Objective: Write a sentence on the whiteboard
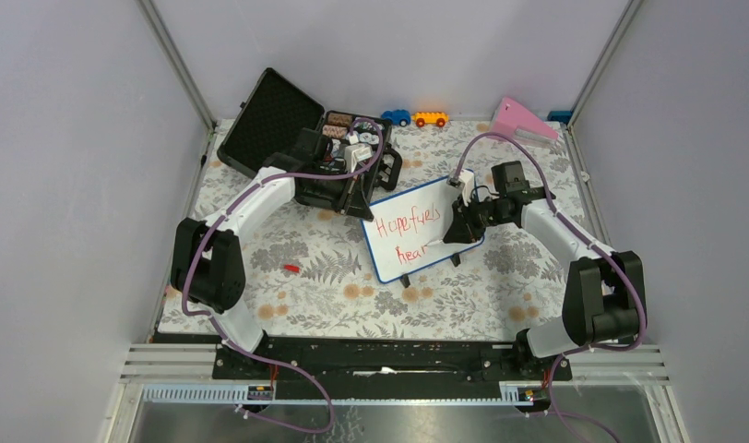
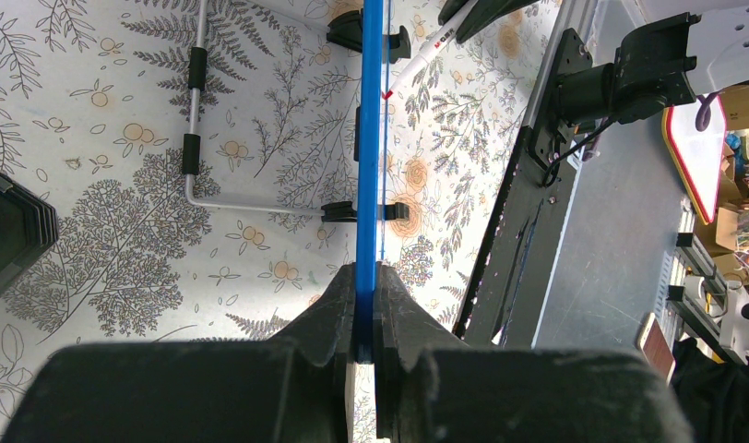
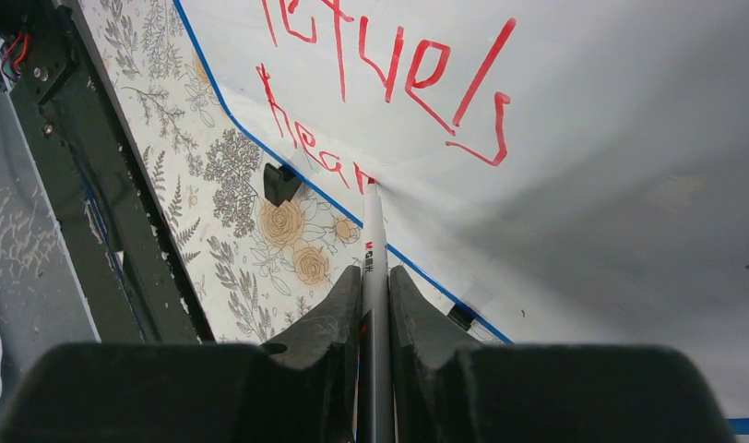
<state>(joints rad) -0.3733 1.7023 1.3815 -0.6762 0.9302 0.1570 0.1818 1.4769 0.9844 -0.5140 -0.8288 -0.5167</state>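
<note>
Left arm point(image 1: 260, 198): rises from its base at your near-left desk edge, elbow bent high, forearm reaching forward and to the right. Left end effector point(image 2: 366, 300): both fingers pressed flat, one on each side of the blue edge of the whiteboard point(image 2: 371, 138), with no gap showing.

Right arm point(image 1: 560, 231): you see it come off the near-right base, forearm angled inward to the left, wrist pitched down. Right end effector point(image 3: 375, 281): fingers pinched on the barrel of a white marker point(image 3: 374, 226), which runs straight out between them with its tip touching the board.
</note>
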